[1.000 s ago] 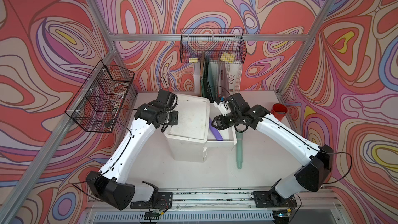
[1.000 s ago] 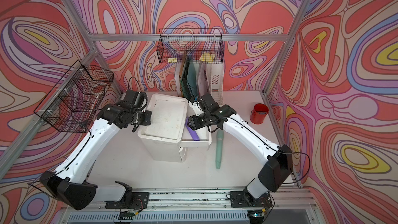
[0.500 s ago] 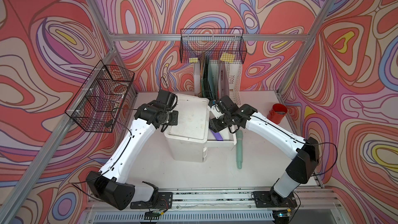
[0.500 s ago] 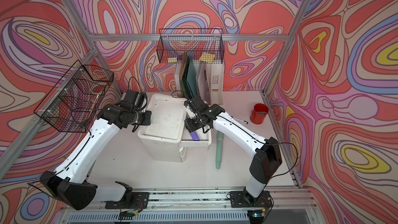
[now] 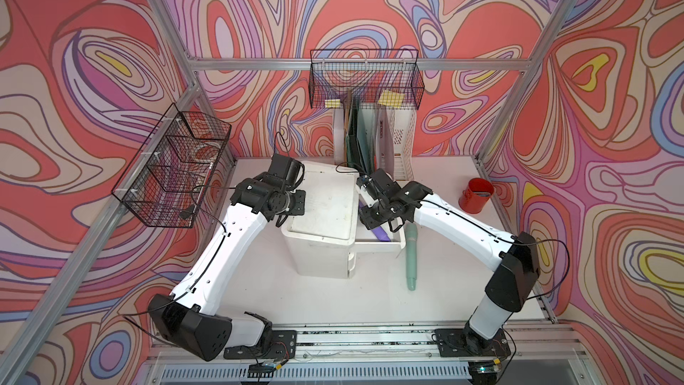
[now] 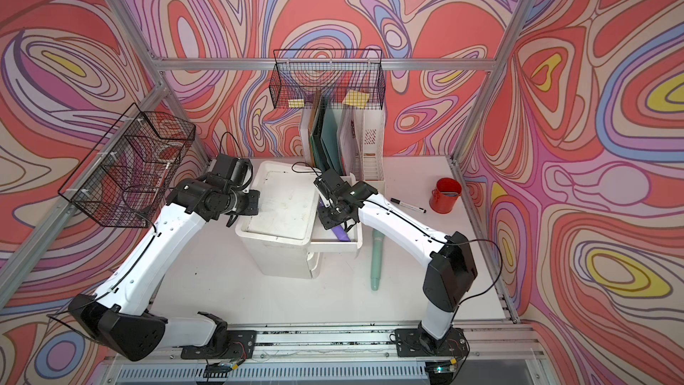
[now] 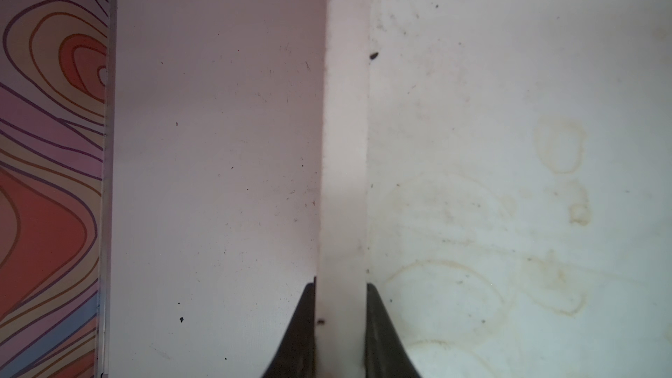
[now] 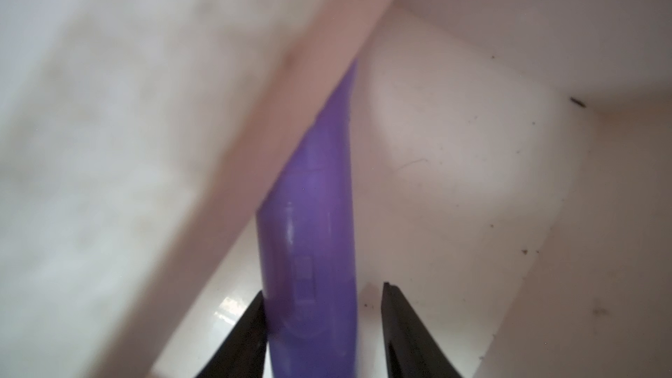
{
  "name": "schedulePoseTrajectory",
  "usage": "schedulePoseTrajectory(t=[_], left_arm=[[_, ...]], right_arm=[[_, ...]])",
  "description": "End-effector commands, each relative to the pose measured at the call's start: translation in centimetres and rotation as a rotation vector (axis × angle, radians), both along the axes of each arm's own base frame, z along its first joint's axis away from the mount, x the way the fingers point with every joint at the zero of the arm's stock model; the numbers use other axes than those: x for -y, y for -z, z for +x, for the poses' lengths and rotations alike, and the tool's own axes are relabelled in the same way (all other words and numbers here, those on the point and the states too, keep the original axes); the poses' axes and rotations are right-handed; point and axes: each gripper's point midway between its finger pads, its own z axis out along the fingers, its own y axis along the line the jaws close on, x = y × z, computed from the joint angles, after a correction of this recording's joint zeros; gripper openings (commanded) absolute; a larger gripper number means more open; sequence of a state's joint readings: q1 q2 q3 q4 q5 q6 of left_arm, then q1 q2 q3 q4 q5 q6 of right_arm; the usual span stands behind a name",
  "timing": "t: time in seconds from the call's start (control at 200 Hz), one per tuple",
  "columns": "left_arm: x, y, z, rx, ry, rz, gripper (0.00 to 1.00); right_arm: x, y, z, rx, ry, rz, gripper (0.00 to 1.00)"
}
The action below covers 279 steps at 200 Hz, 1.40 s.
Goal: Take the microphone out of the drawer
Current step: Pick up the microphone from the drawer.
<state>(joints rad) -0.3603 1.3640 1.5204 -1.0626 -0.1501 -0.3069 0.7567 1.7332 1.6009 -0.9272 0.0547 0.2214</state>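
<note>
Lying nearest: a mint-green wand (image 5: 411, 257) flat on the white bench (image 5: 462, 290), just beside the outer wall of the open drawer
Cabinet: a white drawer unit (image 5: 325, 209) stands mid-bench; its top drawer (image 5: 377, 245) is pulled out toward the right arm's side
Task object: the purple microphone (image 8: 312, 230) is inside the drawer, lying slanted on its floor; one end is tucked under the unit's top edge; in both top views purple shows below the right wrist and also on its far side, by that edge
Right arm: the right fingers (image 8: 403, 321) are down in the drawer, astride the microphone; narrow but not closed; one touches the purple body, the other stands just apart from it
Left arm: the left fingers (image 7: 302, 321) are narrow, pinched on the raised rim of the drawer unit's top, on the side away from the drawer
Farther right: a red cup (image 5: 476, 195) near the bench's right edge; a black marker (image 6: 408, 206) lies between it and the right arm
Back of bench: a white file rack (image 5: 398, 142) with upright folders, just behind the drawer unit
Walls: a black wire basket (image 5: 364, 83) hangs above the rack; a second one hangs on the left frame
</note>
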Motion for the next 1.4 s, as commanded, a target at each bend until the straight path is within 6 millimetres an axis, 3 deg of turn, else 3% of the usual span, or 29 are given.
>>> schedulePoseTrajectory(t=[0.0, 0.386, 0.841, 1.152, 1.392], left_arm=[[-1.1, -0.8, 0.7, 0.052, -0.047, 0.032, 0.00], [-1.1, -1.0, 0.7, 0.057, -0.048, 0.025, 0.00], [-1.1, -1.1, 0.6, 0.061, -0.045, 0.025, 0.00], [-1.0, -1.2, 0.7, 0.064, -0.045, 0.021, 0.00], [-1.0, -1.1, 0.7, 0.063, -0.044, 0.021, 0.00]], right_arm=[[-0.5, 0.8, 0.0, 0.004, 0.026, -0.003, 0.41], [1.6, -1.0, 0.3, 0.042, 0.229, 0.044, 0.20], [2.4, -4.3, 1.4, 0.107, 0.390, 0.125, 0.14], [3.2, -7.7, 1.9, 0.203, 0.424, 0.190, 0.12], [3.8, -12.1, 2.7, 0.337, 0.416, 0.236, 0.11]])
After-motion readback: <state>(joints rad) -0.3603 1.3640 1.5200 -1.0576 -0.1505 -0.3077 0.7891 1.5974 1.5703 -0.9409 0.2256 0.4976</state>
